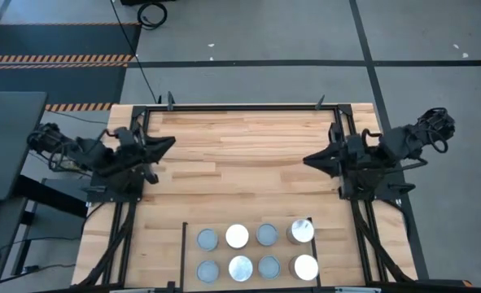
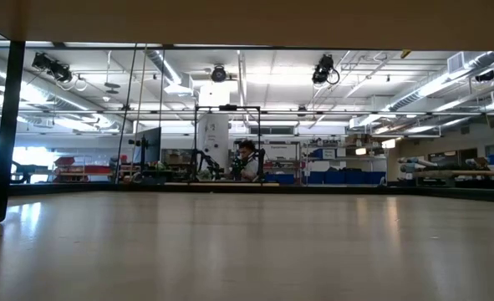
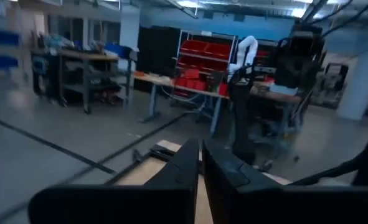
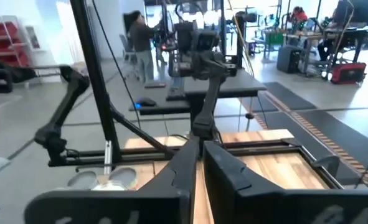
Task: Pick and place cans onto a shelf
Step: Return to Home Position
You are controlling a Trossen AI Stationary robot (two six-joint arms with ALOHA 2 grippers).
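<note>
- Right gripper [image 1: 308,159] hangs at its own side of the table [image 1: 240,155], tip aimed across at the left gripper [image 1: 168,142]; in its wrist view the two dark fingers lie pressed together, nothing between them.
- Left gripper mirrors it on the other side; its wrist view shows its fingers closed on each other the same way, and empty.
- The cans [image 1: 240,268], eight of them, stand on the shelf [image 1: 252,251] in two rows of four; from either gripper they lie off toward the table's near edge and inward, between the two arms sideways; no can touches a gripper.
- The right gripper is the nearer one, its tip almost in line with the end of the rows on its side; the left gripper is well apart from the cans.
- Each can stands upright, long axis vertical, round top to the overhead camera; the rows run across, from one arm's side to the other.
- No can shows on the bare table away from the shelf; so I judge the placing done, with only the settling of both arms left, and that move turns on keeping clear of the rows.
- Writing: none legible; only bare silver and grey-blue tops show, and, at the right end, a little of the cans' sides.
</note>
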